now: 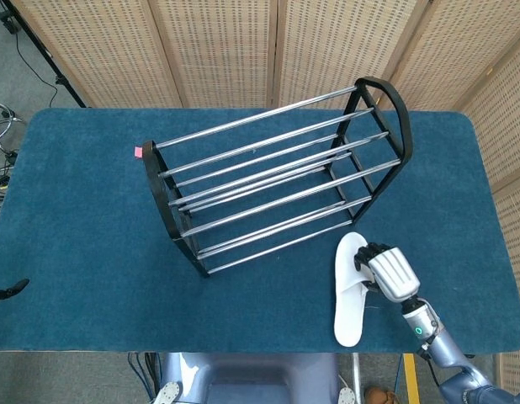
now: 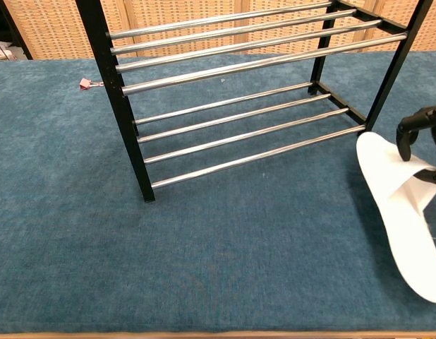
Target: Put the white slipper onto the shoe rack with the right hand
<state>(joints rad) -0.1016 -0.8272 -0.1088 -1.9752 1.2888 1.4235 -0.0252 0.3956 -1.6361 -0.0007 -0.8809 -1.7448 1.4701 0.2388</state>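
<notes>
The white slipper [image 1: 349,296] is held lengthwise just above the table's front right, its toe end close to the right end of the shoe rack's lowest front rail. My right hand [image 1: 386,271] grips it at the strap, dark fingers curled over the upper. In the chest view the slipper [image 2: 400,212] fills the right edge, with the fingers [image 2: 406,133] hooked on its top. The black-framed shoe rack [image 1: 268,181] with chrome rails stands diagonally mid-table and shows close up in the chest view [image 2: 239,106]. Both of its tiers hold nothing. I cannot make out my left hand.
A blue felt table [image 1: 83,227] carries the rack. A small pink tag [image 1: 139,151] sticks out beside the rack's far left post. Woven folding screens [image 1: 218,46] stand behind the table. A dark sliver [image 1: 9,289] that I cannot identify pokes in at the left edge.
</notes>
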